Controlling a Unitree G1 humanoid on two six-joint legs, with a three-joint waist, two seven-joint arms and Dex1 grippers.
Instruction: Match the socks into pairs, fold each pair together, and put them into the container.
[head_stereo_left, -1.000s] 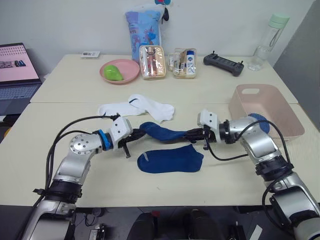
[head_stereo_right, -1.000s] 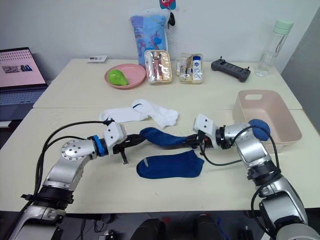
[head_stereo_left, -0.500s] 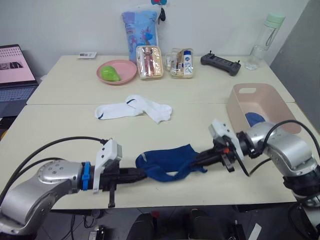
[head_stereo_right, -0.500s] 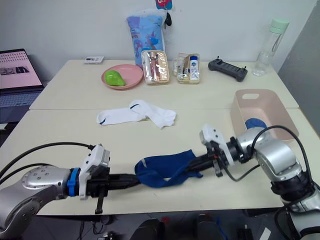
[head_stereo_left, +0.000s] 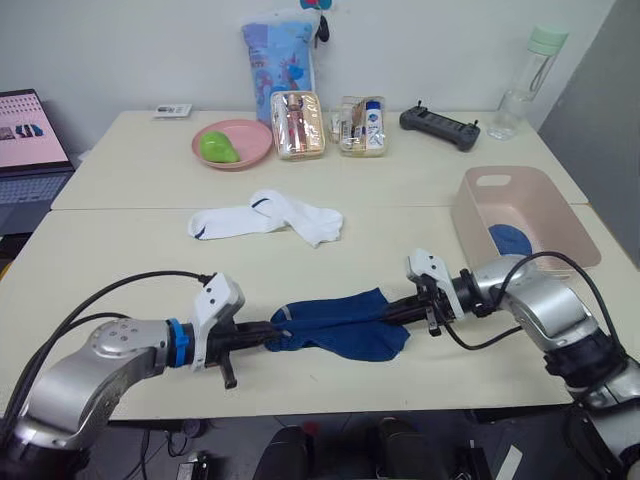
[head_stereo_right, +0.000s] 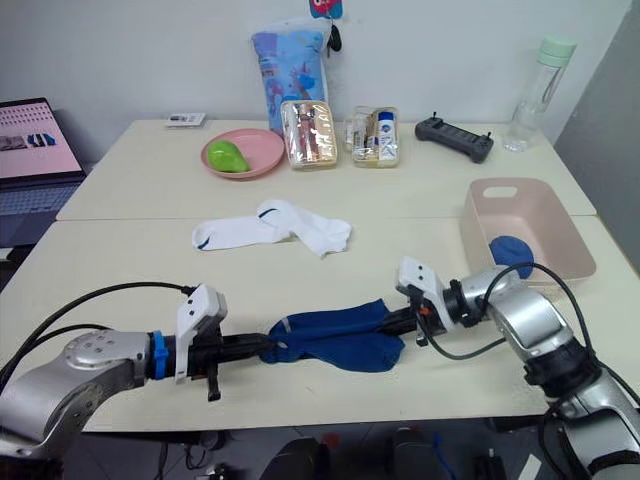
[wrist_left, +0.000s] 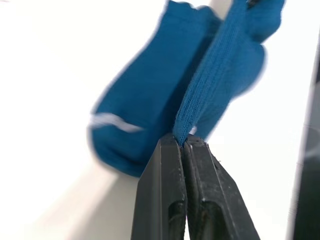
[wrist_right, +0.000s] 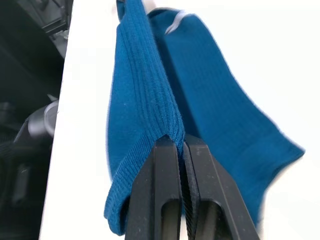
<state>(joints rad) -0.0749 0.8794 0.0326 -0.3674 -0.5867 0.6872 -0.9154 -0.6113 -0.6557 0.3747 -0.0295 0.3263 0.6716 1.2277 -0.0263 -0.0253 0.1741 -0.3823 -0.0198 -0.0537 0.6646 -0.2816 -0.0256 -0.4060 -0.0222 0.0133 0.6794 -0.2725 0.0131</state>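
Note:
A dark blue sock (head_stereo_left: 338, 309) is stretched between my two grippers, low over a second dark blue sock (head_stereo_left: 365, 343) lying flat near the table's front edge. My left gripper (head_stereo_left: 267, 337) is shut on the cuff end (wrist_left: 187, 125), and my right gripper (head_stereo_left: 393, 311) is shut on the cuff edge too. Two white socks (head_stereo_left: 266, 215) lie overlapped farther back on the table. The pale pink container (head_stereo_left: 545, 203) stands at the right with a dark blue bundle (head_stereo_left: 511, 240) inside it.
Along the back stand a pink plate (head_stereo_left: 255, 135) with a green fruit, two clear pouches (head_stereo_left: 300, 125), a black controller (head_stereo_left: 438, 126), a water bottle (head_stereo_left: 526, 68) and a patterned blue bag (head_stereo_left: 281, 55). A laptop (head_stereo_left: 28, 140) sits at far left.
Both grippers have drawn the held blue sock taut and brought it down over the flat blue sock; half a second ago it sagged loosely between them.

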